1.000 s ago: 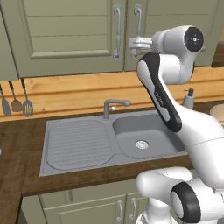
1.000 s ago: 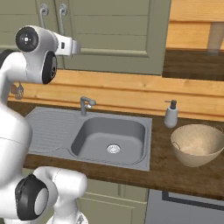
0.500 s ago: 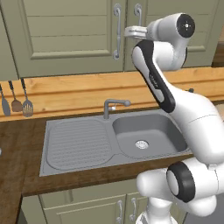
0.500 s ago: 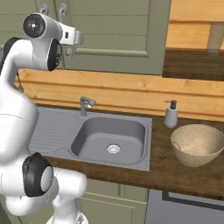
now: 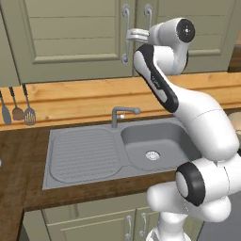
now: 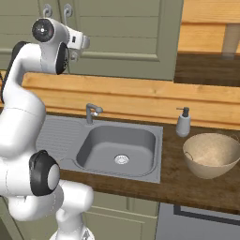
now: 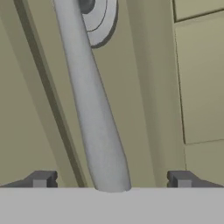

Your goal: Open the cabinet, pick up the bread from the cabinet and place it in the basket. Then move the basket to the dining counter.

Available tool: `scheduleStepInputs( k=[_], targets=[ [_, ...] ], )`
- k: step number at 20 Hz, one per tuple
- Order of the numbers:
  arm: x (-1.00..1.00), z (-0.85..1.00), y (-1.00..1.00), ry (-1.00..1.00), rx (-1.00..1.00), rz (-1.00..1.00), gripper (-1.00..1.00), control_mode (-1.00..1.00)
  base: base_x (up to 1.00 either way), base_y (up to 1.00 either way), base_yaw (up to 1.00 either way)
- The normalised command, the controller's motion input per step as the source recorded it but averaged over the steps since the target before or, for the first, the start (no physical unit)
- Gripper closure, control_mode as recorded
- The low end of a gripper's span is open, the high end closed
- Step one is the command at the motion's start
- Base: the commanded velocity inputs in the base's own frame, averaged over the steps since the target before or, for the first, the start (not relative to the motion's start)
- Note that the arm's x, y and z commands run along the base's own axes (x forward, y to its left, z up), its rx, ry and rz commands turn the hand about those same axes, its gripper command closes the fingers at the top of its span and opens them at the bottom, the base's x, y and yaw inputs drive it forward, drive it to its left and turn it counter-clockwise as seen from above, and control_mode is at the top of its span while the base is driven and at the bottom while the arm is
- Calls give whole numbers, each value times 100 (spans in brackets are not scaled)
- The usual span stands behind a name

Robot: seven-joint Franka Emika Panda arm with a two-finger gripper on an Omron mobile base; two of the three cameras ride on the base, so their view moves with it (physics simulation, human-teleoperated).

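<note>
The cabinet [image 5: 70, 42] is sage green with silver handles [image 7: 94, 122]; the basket [image 6: 212, 154] is beige, speckled tan inside.

Cabinet [image 5: 70, 37] doors sit shut, sage-green and panelled, up at twelve o'clock above the sink, curved silver bar handle [image 7: 94, 118] running upright between the fingertips. Basket [image 6: 213, 154], round and beige with a speckled inside, stands upright at three o'clock on the dark counter.
</note>
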Motion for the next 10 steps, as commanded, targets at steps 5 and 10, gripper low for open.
scheduleStepInputs(
  k=[5,10],
  targets=[
    [69,-11,0,-3,3,0,-100,-100,0,0,0],
    [54,-8,0,-3,1,0,100,-100,0,0,0]
  ],
)
